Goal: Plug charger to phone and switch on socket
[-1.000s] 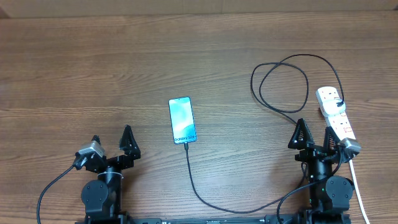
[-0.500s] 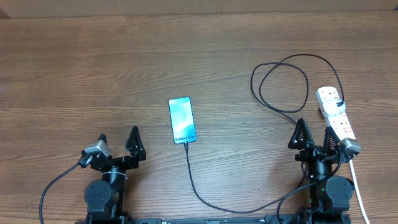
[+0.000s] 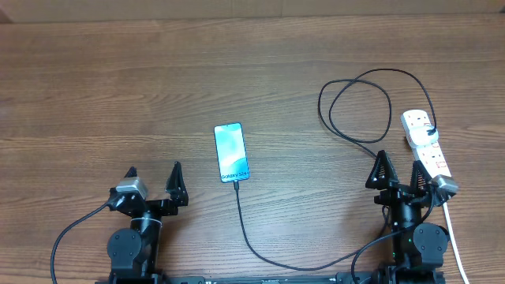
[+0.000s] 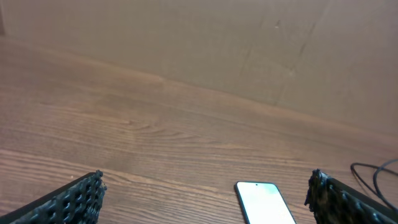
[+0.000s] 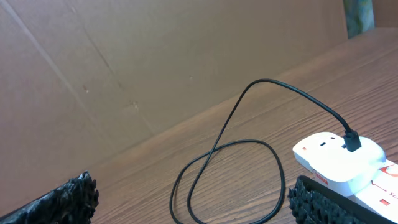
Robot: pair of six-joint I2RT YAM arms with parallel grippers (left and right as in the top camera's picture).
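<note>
The phone [image 3: 230, 152] lies in the table's middle, teal screen up; its top end shows in the left wrist view [image 4: 264, 202]. The black charger cable [image 3: 241, 217] runs from the phone's near end, its tip at the phone's bottom edge. It curves along the front, then loops [image 3: 359, 106] at the right up to the white socket strip [image 3: 424, 146]. There its plug sits in the strip [image 5: 339, 158]. My left gripper [image 3: 151, 184] is open and empty, left of the phone. My right gripper [image 3: 401, 172] is open and empty, beside the strip.
The strip's thick white cord [image 3: 454, 237] runs down the right side toward the front edge. A brown cardboard wall [image 5: 155, 62] stands along the table's far side.
My left gripper has turned and shifted slightly right. The right arm, phone and cable have not moved.
</note>
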